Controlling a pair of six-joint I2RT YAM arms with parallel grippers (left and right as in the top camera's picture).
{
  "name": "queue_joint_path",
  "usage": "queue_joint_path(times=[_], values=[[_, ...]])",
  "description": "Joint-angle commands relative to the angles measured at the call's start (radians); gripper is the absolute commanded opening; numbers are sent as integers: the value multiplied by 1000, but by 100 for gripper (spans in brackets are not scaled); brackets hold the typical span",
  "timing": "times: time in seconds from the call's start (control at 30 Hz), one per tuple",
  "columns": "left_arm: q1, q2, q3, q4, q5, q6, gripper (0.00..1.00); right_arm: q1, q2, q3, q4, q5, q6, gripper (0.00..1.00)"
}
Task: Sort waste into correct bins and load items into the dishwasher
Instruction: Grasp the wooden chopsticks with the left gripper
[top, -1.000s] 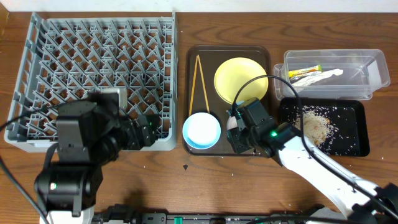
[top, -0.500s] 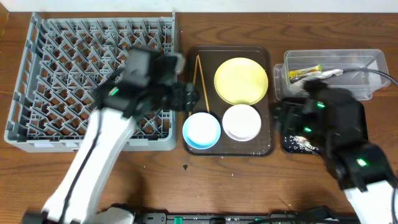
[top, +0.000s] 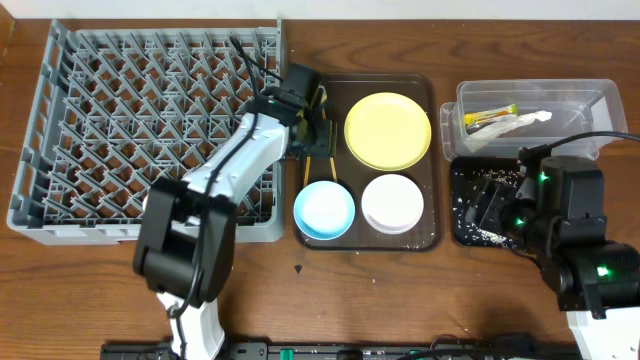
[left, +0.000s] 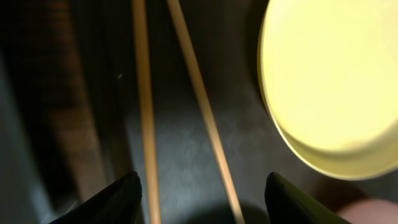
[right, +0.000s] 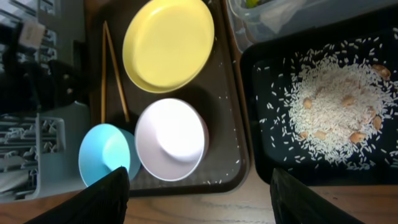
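The wooden chopsticks lie on the left of the brown serving tray. My left gripper hovers low over them, open, and both sticks lie between its fingers. The yellow plate, light-blue bowl and white bowl rest on the same tray. My right gripper is open and empty over the black tray, which holds rice scraps. The clear tub holds the green-and-orange wrapper and the white wrapper.
The large grey dish rack fills the left of the table, with no dishes in it. A few stray rice grains lie on the brown tray near the white bowl. Bare wooden table runs along the front edge.
My left arm has swung from the front left across the rack to the chopsticks. My right arm has drawn back from the white bowl to over the black tray.
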Motion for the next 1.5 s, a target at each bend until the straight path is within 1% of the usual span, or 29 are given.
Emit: queue_joint_path(times=[0.0, 0.2, 0.27, 0.37, 0.4, 0.53, 0.67, 0.8, 0.83, 0.97, 1.17, 1.27, 1.33, 1.47], values=[[-31, 57, 24, 28, -55, -25, 63, -8, 18, 5, -4, -1, 3, 70], [-53, 113, 24, 47, -77, -26, 56, -8, 49, 5, -8, -2, 3, 70], [-58, 124, 24, 59, -88, -44, 53, -8, 58, 5, -13, -2, 3, 70], [-63, 133, 24, 75, -121, -59, 50, -8, 71, 5, -23, -2, 3, 68], [-64, 137, 24, 80, -137, -67, 48, -8, 74, 5, -26, -2, 3, 68], [-71, 148, 24, 84, -155, -117, 32, -8, 77, 5, -29, -2, 3, 65], [-86, 167, 24, 83, -163, -121, 21, -8, 77, 5, -30, -2, 3, 62], [-108, 192, 24, 76, -163, -121, 9, -8, 77, 5, -31, -2, 2, 61], [-110, 192, 24, 74, -167, -121, 8, -8, 77, 5, -31, -2, 2, 61], [-108, 167, 44, 39, -195, -121, 8, -8, 77, 5, -32, -2, 3, 60], [-62, 109, 171, -125, -214, -117, 8, -8, 77, 5, -32, -2, 3, 60], [-41, 73, 207, -174, -214, -117, 8, -8, 77, 5, -31, -2, 3, 59], [-27, 32, 211, -185, -213, -111, 8, -8, 77, 5, -32, -2, 3, 59], [8, -85, 211, -210, -211, -60, 8, -8, 77, 5, -31, -2, 3, 60]])
